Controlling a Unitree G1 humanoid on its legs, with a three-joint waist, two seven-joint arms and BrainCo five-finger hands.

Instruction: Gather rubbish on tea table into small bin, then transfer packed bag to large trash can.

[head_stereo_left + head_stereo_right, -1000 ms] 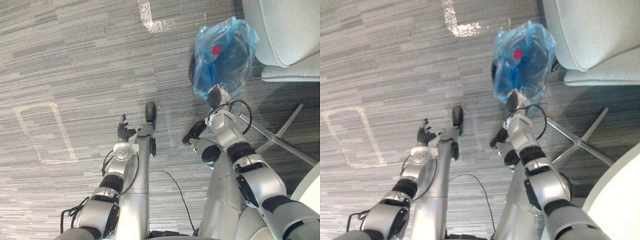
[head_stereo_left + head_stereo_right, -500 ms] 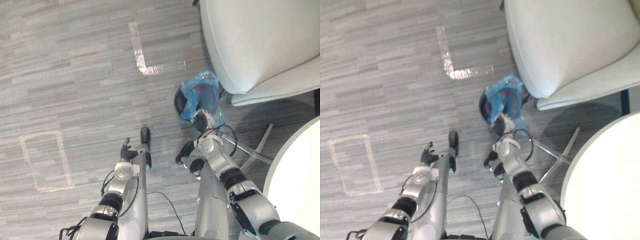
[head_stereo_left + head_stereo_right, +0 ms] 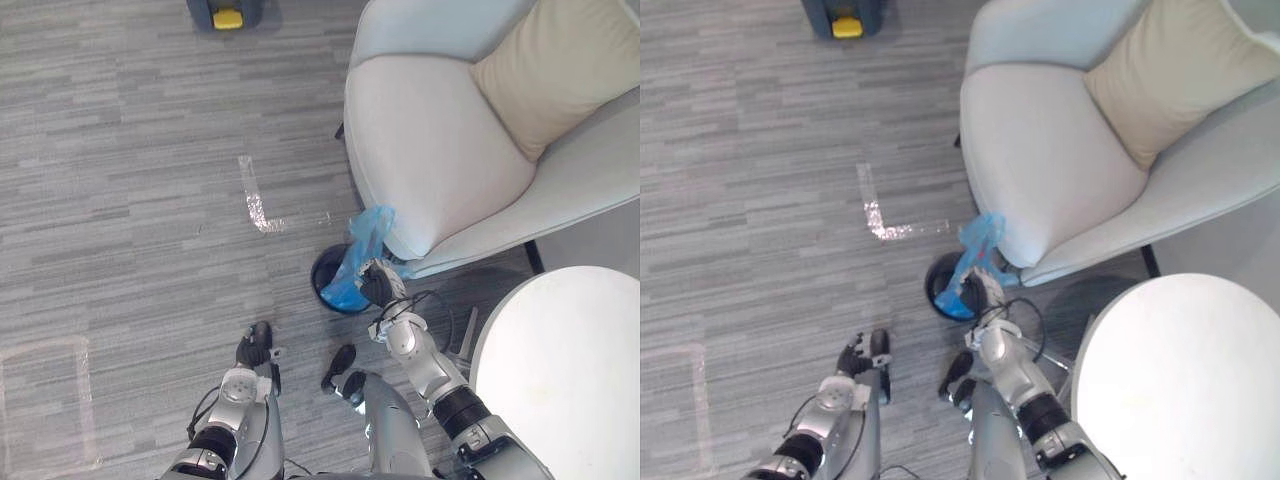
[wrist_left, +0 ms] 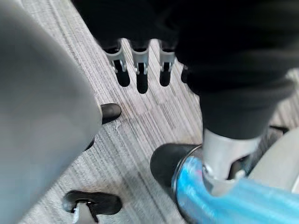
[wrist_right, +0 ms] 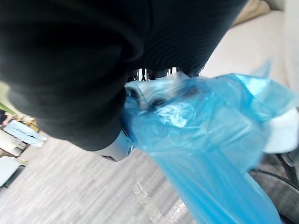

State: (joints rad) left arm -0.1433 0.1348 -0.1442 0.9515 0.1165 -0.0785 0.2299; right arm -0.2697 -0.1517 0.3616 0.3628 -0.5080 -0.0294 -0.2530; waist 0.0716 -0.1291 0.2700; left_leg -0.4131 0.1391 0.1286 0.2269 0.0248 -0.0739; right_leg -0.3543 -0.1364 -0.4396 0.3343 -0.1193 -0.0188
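Over on the left, the left robot hand (image 3: 250,352) hangs low above the grey carpeted floor. Its fingers (image 4: 140,77) are loose and apart, nothing in them, clean carpet beyond the dark tips. Ahead of it on the floor there's a shiny taped corner mark (image 3: 254,203).

Now to the middle, and here's the action: the small bin (image 3: 319,278), black and round, stands on the floor right at the front edge of the armchair (image 3: 430,150). The blue bag (image 3: 360,250) rises out of the bin's mouth, its lower part down inside and its top drawn up against the seat's front lip. The right robot hand (image 3: 377,287) is clamped on that bag. In the right wrist view the plastic is bunched tight under the curled fingers (image 5: 159,73).

Further right, a beige cushion (image 3: 545,70) leans in the armchair's back corner. At the near right, the round white desk (image 3: 560,370) has its left edge close beside the right forearm.
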